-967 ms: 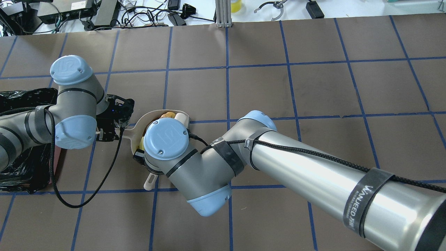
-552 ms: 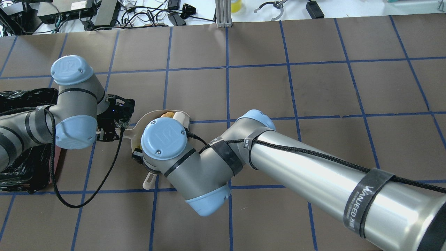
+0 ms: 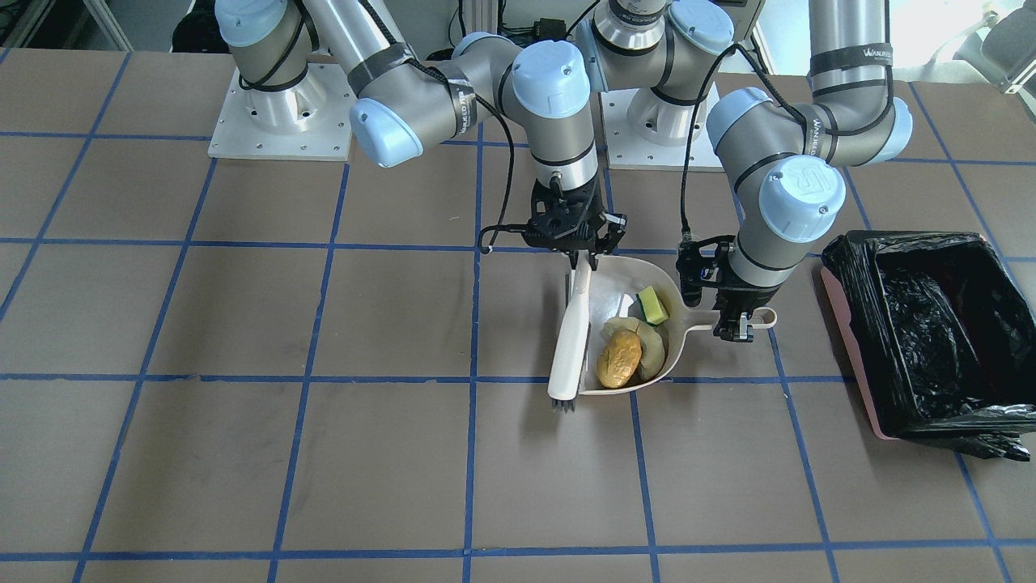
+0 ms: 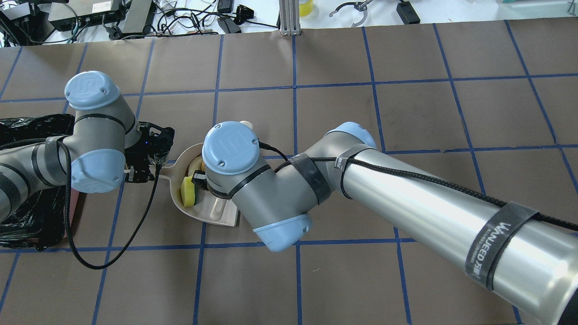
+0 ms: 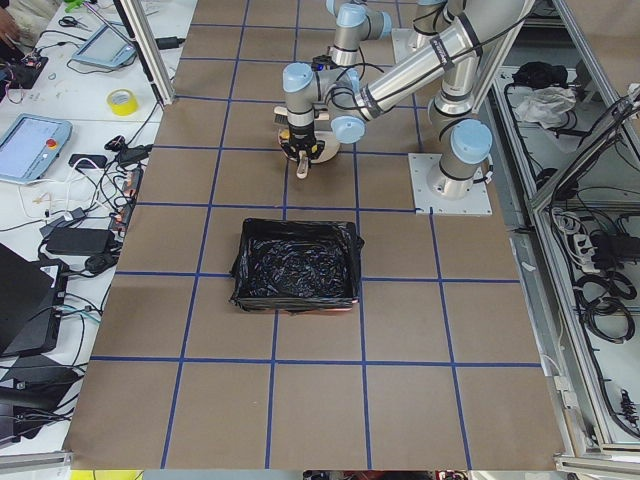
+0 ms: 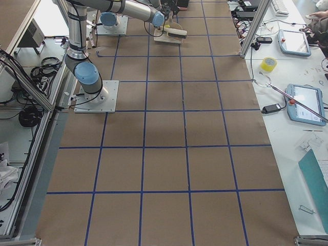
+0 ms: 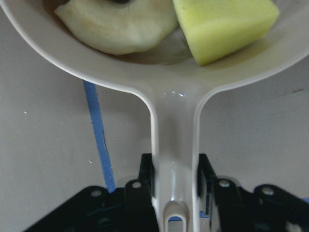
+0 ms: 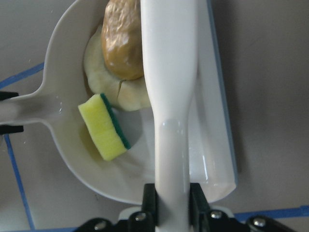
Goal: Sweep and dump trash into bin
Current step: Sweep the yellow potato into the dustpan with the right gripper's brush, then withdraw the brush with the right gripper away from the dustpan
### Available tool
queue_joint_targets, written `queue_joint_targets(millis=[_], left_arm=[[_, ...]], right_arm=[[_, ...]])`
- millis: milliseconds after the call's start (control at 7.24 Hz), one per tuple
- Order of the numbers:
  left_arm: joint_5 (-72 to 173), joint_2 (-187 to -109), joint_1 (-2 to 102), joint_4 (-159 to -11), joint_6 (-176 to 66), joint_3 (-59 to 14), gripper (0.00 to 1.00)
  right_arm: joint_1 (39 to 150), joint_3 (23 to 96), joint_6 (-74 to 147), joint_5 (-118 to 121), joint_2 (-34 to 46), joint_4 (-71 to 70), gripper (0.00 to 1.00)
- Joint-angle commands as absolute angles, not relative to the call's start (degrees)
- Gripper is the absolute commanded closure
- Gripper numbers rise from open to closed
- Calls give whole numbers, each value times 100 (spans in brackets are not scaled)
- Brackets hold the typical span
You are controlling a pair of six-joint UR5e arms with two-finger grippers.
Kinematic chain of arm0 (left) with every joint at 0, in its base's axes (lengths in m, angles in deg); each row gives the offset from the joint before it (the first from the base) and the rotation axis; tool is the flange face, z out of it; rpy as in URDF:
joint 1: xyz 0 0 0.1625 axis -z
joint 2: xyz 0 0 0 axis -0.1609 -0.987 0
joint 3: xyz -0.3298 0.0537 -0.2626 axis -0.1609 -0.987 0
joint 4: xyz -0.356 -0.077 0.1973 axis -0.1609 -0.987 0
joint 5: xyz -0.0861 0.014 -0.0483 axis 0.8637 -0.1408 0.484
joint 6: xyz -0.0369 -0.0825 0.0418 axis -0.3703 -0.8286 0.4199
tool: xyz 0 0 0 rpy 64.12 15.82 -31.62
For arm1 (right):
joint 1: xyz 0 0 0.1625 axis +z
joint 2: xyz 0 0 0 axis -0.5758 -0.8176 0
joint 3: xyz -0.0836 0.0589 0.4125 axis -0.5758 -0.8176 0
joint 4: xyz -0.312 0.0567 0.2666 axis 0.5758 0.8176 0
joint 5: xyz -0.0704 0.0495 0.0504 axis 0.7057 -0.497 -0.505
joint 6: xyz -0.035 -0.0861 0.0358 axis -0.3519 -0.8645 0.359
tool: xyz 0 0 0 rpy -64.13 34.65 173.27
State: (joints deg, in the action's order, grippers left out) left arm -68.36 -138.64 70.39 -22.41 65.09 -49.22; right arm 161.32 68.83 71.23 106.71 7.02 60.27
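Observation:
The beige dustpan (image 3: pixel 676 328) lies on the table with the trash in it: a golden-brown potato-like lump (image 3: pixel 619 359), a yellow-green sponge piece (image 3: pixel 652 305) and a pale cream scrap (image 3: pixel 650 342). My left gripper (image 3: pixel 735 322) is shut on the dustpan's handle (image 7: pixel 174 145). My right gripper (image 3: pixel 579 253) is shut on a white brush (image 3: pixel 569 332), which lies along the dustpan's open edge, bristles away from me. The right wrist view shows the brush handle (image 8: pixel 169 96) over the pan beside the lump (image 8: pixel 120 43) and sponge (image 8: pixel 110 134). The bin (image 3: pixel 923 324), pink with a black bag, stands to the left of my left gripper.
The brown table has a blue tape grid (image 3: pixel 473 380). In the overhead view the bin's black bag (image 4: pixel 27 128) lies partly under my left arm. Cables and devices sit past the table's far edge (image 4: pixel 135 18).
My right wrist has moved away from the robot and to the right, swinging the brush to lie along the dustpan's open edge. The sponge now shows from above. My left arm has stayed still.

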Motion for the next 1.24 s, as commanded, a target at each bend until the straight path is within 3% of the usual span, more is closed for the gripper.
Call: queue_joint_targets(millis=[0,552,1105], left_arm=[[-6818,-13863,7037,-2241,6509,-4913,100],[-6801,-13854,7037,-2198,6509,-4905,100],[-5536,-13801,6748,-2188,6105,-4397,100]], right_arm=[[15576,6887,6334,10667,402,5399,100],[13612,6896,3841,10788,67,4449,100],[11219,6861,386,11001,101,4605,100]])
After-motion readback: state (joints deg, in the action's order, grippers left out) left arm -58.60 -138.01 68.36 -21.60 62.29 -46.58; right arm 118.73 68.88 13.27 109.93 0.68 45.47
